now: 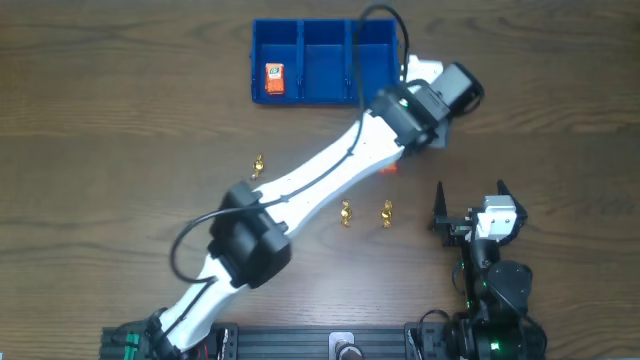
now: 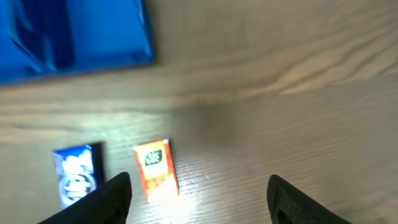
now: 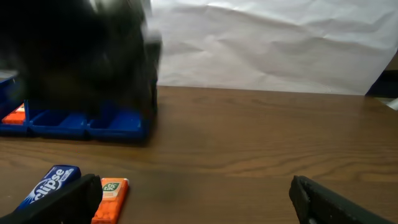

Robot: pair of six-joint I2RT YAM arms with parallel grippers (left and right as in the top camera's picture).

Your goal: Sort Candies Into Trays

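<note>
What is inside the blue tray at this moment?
In the blue tray, one orange candy box lies in the left compartment; the middle one looks empty. The left arm and its cable cover part of the right one.

- We see a brown wooden table [image 1: 120, 120] spread across the whole top view, its grain running from nine o'clock to three o'clock.
- We find the wood slightly glossy, with darker streaks along the grain.
- Beyond the table's far edge, toward twelve o'clock, we see a white creased sheet [image 3: 267, 43] hung as a backdrop.
- At the sheet's three o'clock end we make out a dark patch [image 3: 388, 84]; we cannot tell what it is.
- We notice a pale sheen [image 2: 205, 124] of light on the wood.
</note>
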